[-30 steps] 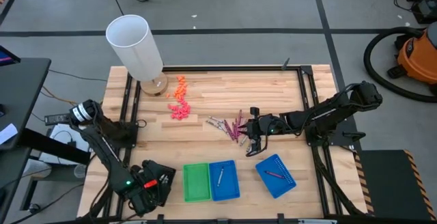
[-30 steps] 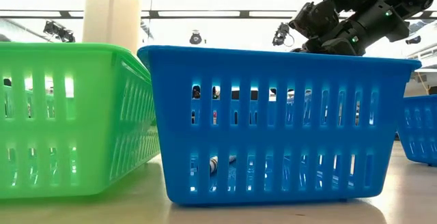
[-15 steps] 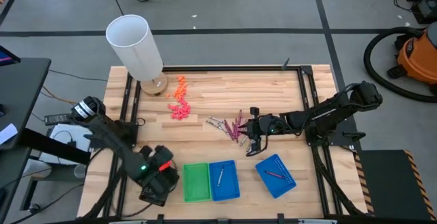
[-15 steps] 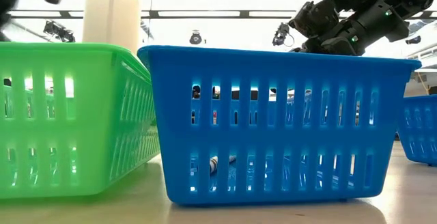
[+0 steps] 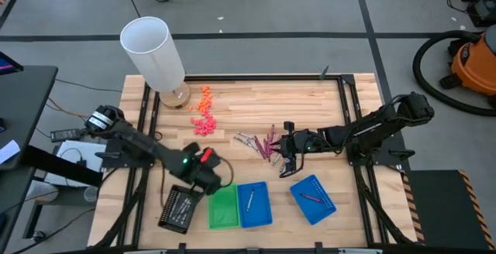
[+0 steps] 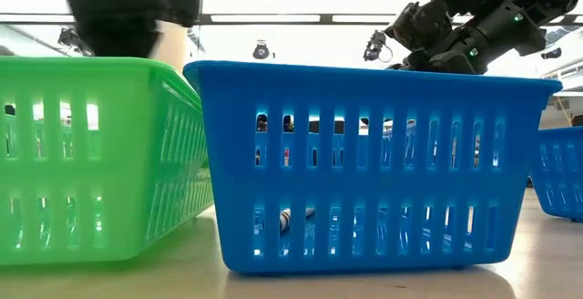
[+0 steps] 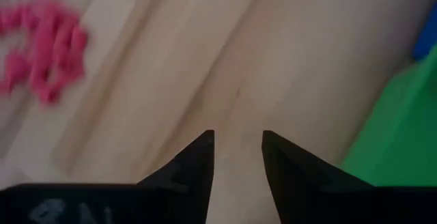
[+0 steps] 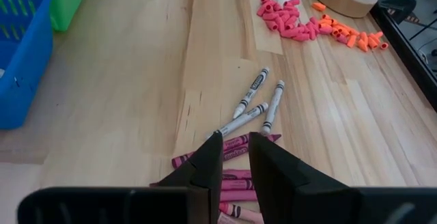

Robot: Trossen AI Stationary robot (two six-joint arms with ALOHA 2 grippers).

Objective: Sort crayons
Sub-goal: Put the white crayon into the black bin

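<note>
Overhead, the crayons (image 5: 262, 144) lie mid-table; right gripper (image 5: 288, 163) sits beside them, left gripper (image 5: 208, 178) by the green tray (image 5: 222, 206). Left wrist: fingers parted, empty. Right wrist: fingers (image 8: 206, 161) slightly apart, empty, over pink crayons (image 8: 232, 145).

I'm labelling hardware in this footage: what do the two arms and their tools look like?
Both arms are dark, jointed links. The left arm shows a green light and red marks near its wrist, and a pale round cap at its base. The left tool and right tool each have two black pointed fingers.
</note>
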